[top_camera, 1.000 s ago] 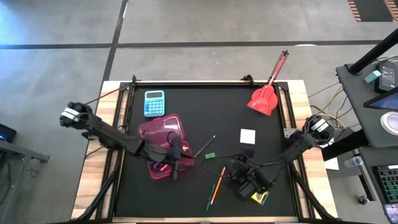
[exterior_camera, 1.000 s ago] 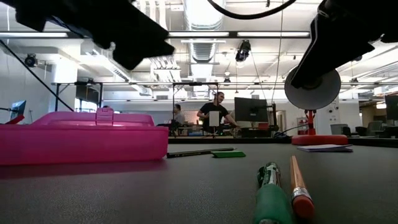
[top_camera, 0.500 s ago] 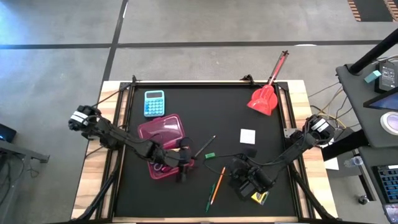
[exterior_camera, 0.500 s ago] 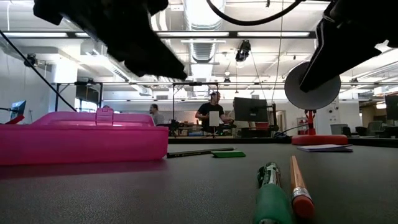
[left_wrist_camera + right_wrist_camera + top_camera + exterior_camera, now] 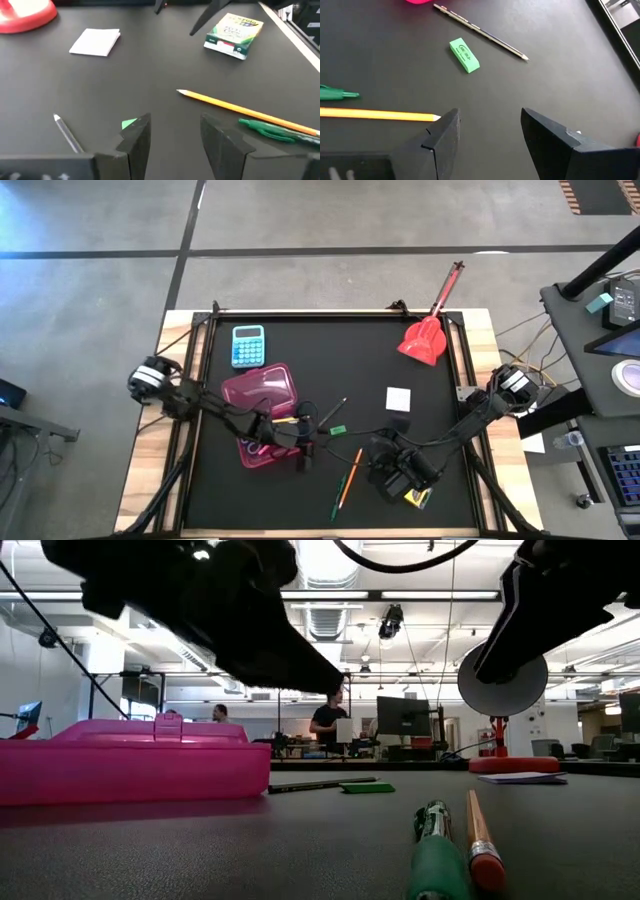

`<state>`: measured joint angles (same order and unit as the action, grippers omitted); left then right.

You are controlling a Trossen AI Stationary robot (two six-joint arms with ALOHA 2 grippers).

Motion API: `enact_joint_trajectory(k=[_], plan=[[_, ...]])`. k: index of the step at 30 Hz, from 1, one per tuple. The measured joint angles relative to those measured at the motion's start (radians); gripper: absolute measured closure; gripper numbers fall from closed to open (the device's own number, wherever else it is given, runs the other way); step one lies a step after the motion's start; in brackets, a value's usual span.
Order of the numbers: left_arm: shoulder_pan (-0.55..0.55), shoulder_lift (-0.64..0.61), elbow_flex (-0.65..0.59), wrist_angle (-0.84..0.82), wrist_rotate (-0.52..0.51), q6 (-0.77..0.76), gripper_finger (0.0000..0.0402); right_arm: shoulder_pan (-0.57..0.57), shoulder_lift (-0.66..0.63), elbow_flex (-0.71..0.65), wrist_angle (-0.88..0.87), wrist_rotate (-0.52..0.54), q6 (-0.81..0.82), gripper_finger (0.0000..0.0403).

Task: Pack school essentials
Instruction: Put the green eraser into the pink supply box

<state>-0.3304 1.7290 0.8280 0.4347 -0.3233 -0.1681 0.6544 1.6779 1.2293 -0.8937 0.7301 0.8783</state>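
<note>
The open pink case (image 5: 262,390) lies left of centre and shows as a pink box in the low view (image 5: 130,768). My left gripper (image 5: 306,456) hangs open just right of it, above the mat; its fingers (image 5: 134,139) frame bare mat, with the green eraser (image 5: 129,123) beside one tip. The orange pencil (image 5: 225,104), green pen (image 5: 272,130) and crayon box (image 5: 234,35) lie beyond. My right gripper (image 5: 376,464) waits open near the orange pencil's tip (image 5: 432,117), facing the eraser (image 5: 464,54) and dark pencil (image 5: 480,31). I see scissors in the pink case.
A blue calculator (image 5: 248,345) lies at the far left. A white notepad (image 5: 398,398) and the red scoop (image 5: 425,335) are toward the far right. The crayon box (image 5: 418,498) sits by the near edge under the right arm. People move in the room behind.
My left gripper has moved from over the pink case toward the table's right, ending past the case's right edge and closer to the eraser and pencils. My right arm has kept still, and the things on the mat have not moved.
</note>
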Motion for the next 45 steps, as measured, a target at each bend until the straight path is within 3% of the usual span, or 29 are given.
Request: enact_joint_trajectory(k=[9, 16, 28, 37, 45], plan=[[0.015, 0.123, 0.049, 0.082, -0.001, -0.003, 0.0249, 0.0, 0.0, 0.0, 0.023, 0.0, 0.0, 0.0202], [0.035, 0.178, 0.087, 0.079, -0.094, 0.018, 0.0246, 0.0, 0.0, 0.001, 0.054, 0.001, 0.0, 0.0202], [0.07, 0.19, 0.107, 0.054, -0.095, 0.016, 0.014, 0.0, 0.0, 0.001, 0.074, 0.001, 0.0, 0.0202], [0.098, 0.192, 0.133, -0.028, -0.052, -0.067, 0.0137, 0.0, 0.0, 0.001, 0.094, 0.001, 0.0, 0.0202], [0.108, 0.306, 0.196, -0.03, -0.026, -0.087, 0.0137, 0.0, 0.0, 0.001, 0.109, 0.0, 0.0, 0.0202]])
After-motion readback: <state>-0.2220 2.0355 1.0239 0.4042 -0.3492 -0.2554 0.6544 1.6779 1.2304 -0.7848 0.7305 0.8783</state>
